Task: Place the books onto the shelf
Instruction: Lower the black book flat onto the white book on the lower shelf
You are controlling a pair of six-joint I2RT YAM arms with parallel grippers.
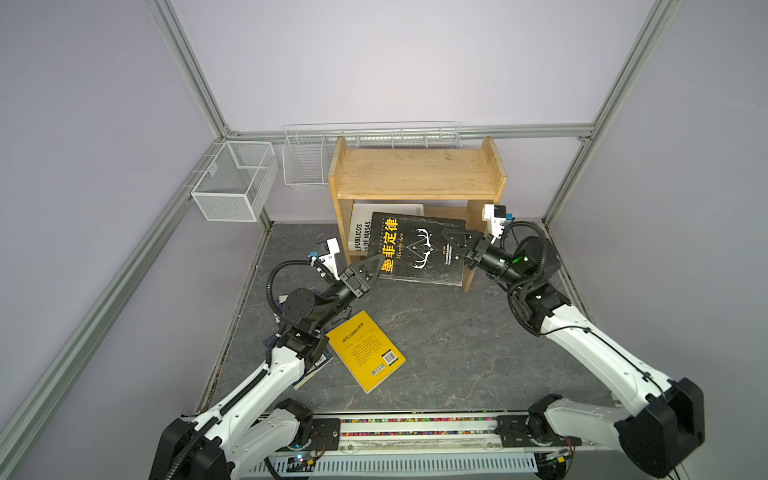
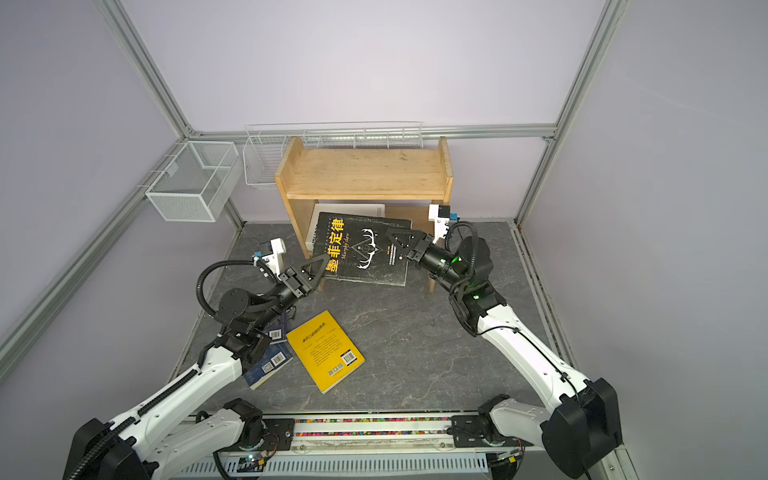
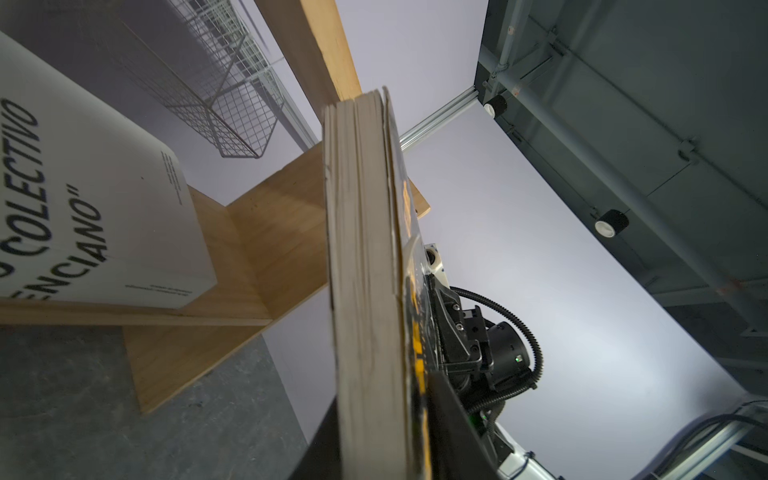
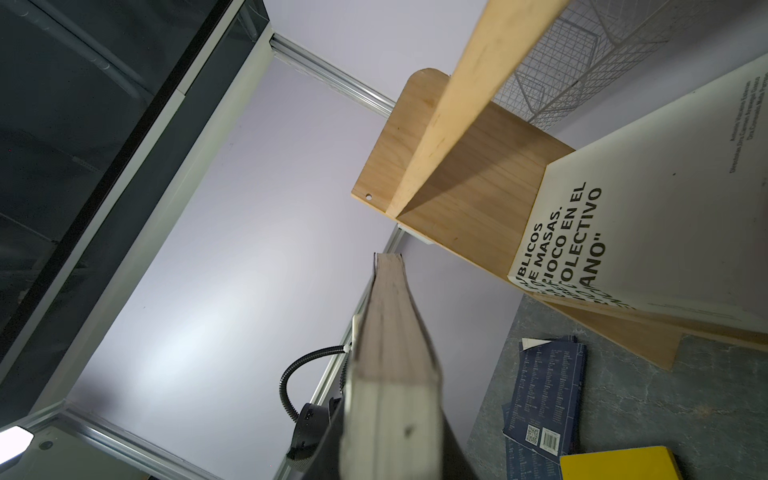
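Note:
A black book (image 1: 419, 249) (image 2: 365, 249) with yellow lettering hangs tilted in front of the pine shelf (image 1: 419, 170) (image 2: 365, 170), held at both ends. My left gripper (image 1: 380, 259) (image 3: 382, 390) is shut on its left edge, and my right gripper (image 1: 445, 232) (image 4: 392, 415) is shut on its right edge. A thick white book (image 1: 359, 232) (image 3: 104, 208) (image 4: 665, 208) leans on the shelf's lower tier behind it. On the table lies a yellow book (image 1: 365, 351) (image 2: 326, 351). Navy books (image 2: 270, 361) (image 4: 544, 395) lie partly under my left arm.
A white mesh basket (image 1: 232, 183) hangs on the left frame rail, and a white wire basket (image 1: 305, 162) hangs behind the shelf's left side. The shelf's top tier holds nothing. The dark stone-look tabletop (image 1: 457, 332) stretches in front of the shelf.

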